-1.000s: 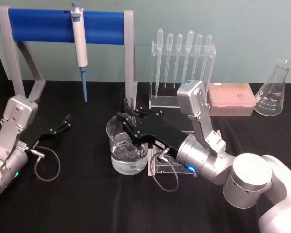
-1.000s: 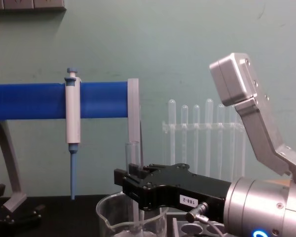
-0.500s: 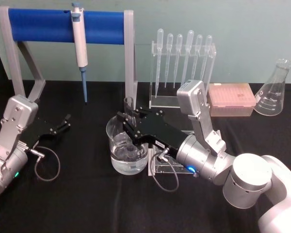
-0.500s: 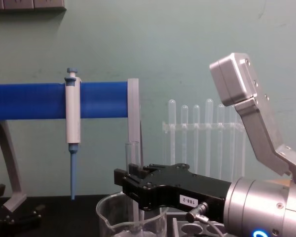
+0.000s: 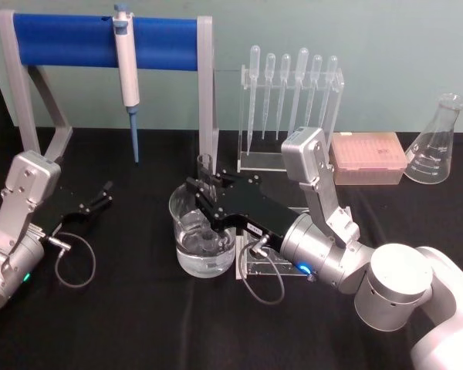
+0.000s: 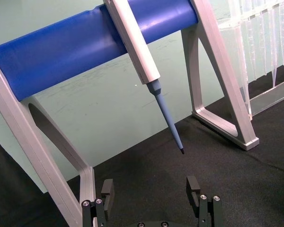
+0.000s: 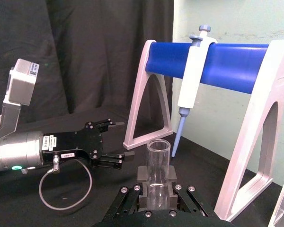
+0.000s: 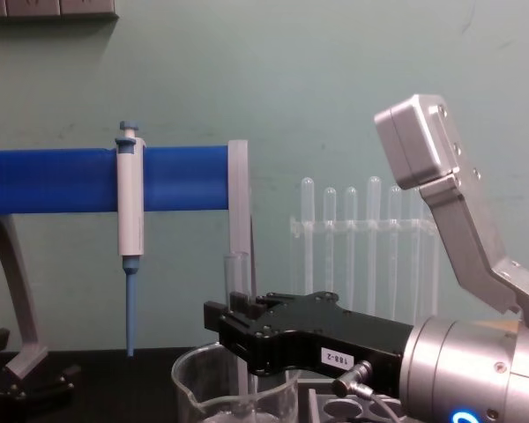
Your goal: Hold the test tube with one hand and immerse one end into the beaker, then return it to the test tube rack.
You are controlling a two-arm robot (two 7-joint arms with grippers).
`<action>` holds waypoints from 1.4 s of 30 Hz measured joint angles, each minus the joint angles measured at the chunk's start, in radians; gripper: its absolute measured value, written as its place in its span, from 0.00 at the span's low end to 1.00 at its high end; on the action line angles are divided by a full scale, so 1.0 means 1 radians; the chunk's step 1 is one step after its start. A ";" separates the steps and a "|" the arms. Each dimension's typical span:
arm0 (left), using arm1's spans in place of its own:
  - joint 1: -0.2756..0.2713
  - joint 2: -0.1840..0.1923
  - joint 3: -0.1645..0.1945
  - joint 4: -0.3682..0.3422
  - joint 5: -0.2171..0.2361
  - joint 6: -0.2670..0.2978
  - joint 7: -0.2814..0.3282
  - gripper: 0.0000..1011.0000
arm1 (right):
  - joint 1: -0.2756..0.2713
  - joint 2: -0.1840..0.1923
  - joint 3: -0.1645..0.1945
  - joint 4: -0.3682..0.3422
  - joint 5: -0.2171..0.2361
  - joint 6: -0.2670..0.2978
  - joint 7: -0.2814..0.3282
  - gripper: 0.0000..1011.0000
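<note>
Shows the right gripper (image 5: 203, 194) just left of centre in the head view, reaching in from the lower right and clamped on the test tube (image 5: 205, 168). Holds that tube upright, open rim above the black jaws, lower end down inside the beaker (image 5: 181, 254) among the clear liquid; cannot tell whether it touches the glass bottom. From the chest view, places the tube (image 8: 236, 275) at lower centre, rising out of the beaker (image 8: 192, 388). Puts the test tube rack (image 5: 253, 270) just right of the beaker, under the silver wrist. Leaves the left gripper (image 5: 100, 197) held at middle left above the black table (image 5: 139, 324), fingers (image 6: 193, 183) apart, well away from the beaker. Hangs a pipette (image 5: 126, 69) on the blue stand (image 5: 69, 35) at upper left.
</note>
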 joint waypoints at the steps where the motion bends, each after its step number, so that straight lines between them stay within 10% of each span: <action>1: 0.000 0.000 0.000 0.000 0.000 0.000 0.000 0.99 | 0.000 0.000 0.000 0.000 0.000 0.000 0.000 0.22; 42: 0.000 0.000 0.000 0.000 0.000 0.000 0.000 0.99 | 0.000 0.000 0.000 0.000 0.000 0.000 0.000 0.22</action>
